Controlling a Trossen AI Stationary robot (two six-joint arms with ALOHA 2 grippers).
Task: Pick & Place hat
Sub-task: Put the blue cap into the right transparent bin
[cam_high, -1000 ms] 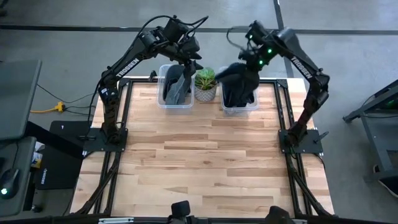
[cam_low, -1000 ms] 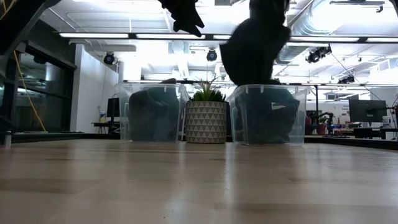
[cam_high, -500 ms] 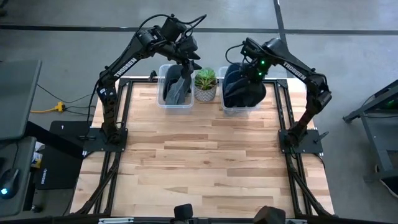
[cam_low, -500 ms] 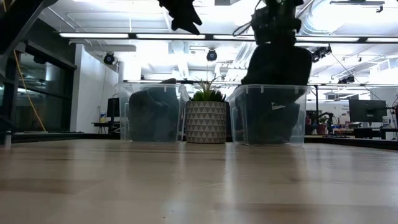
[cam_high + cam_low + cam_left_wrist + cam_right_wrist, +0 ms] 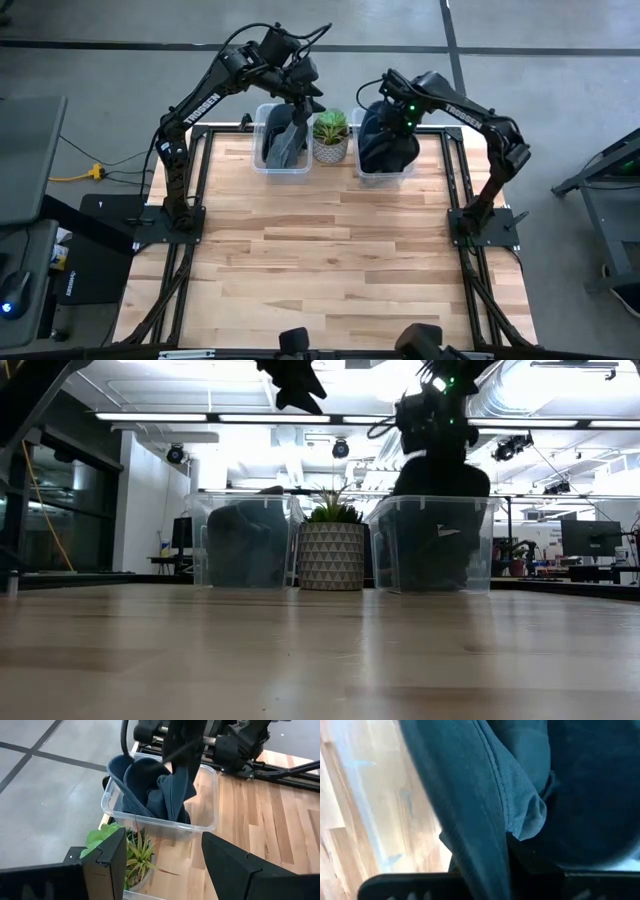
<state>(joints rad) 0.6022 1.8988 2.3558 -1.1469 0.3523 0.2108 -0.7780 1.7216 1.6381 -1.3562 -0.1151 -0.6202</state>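
Note:
A dark blue hat (image 5: 388, 145) sits in the clear right bin (image 5: 385, 174) at the table's far edge. In the low view the hat's top (image 5: 440, 478) pokes above the bin's rim (image 5: 435, 500). My right gripper (image 5: 398, 120) reaches down into this bin from above and is shut on the hat. More dark cloth (image 5: 285, 140) fills the clear left bin (image 5: 268, 165). My left gripper (image 5: 305, 95) hangs open in the air above the left bin and the plant, touching nothing; its fingers (image 5: 107, 857) frame the right bin (image 5: 160, 795). My right gripper holds the hat by a fold of its blue cloth (image 5: 176, 782), pinched between the two fingers and coming from above, pointing down. In the right wrist view the cloth (image 5: 485, 820) covers the fingers, so the exact part is hidden. The hat's body rests inside the right bin.
A potted plant in a patterned white pot (image 5: 330, 135) stands between the two bins, close to both (image 5: 332, 550). The bare wooden tabletop (image 5: 330, 250) stretches from the bins toward the near edge. Both arms' bases stand at the table's left and right sides.
My right gripper has come down toward the right bin, still shut on the hat. The hat hung clear above the bin a second ago; now most of it sits inside, with only its top above the rim.

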